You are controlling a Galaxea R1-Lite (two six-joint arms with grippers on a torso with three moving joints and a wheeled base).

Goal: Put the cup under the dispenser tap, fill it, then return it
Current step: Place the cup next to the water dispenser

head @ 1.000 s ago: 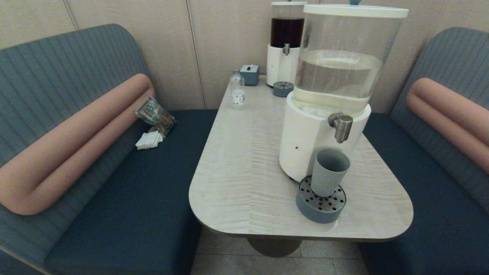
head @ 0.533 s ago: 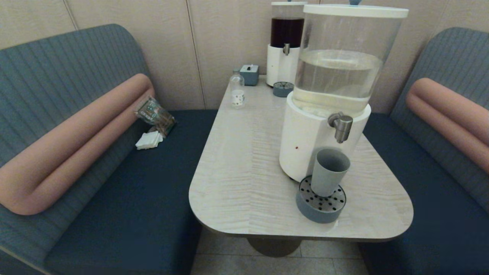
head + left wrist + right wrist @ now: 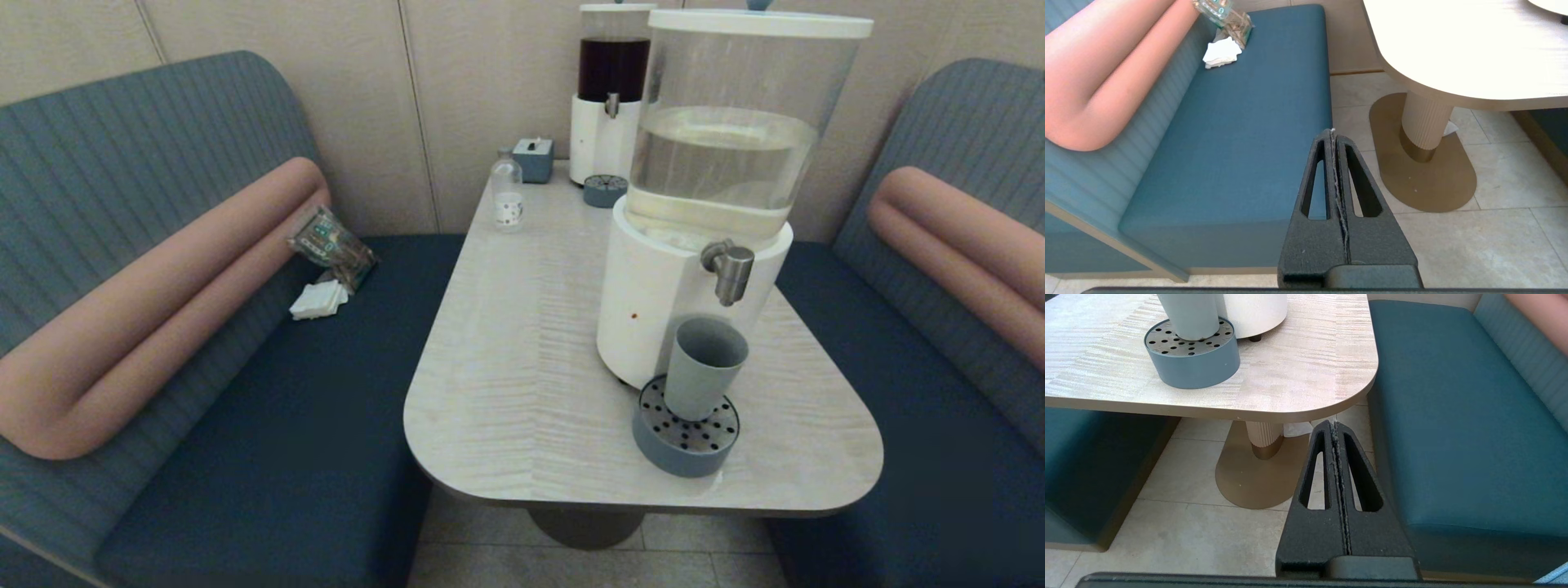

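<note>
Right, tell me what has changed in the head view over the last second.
Nothing has visibly changed. The cup stands on the drip tray below the dispenser tap as before, and neither arm has entered the head view.

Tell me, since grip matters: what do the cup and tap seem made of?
The cup looks like matte grey-blue plastic or ceramic: dull, no glare. The tap looks like brushed steel, given its soft silvery sheen.
</note>
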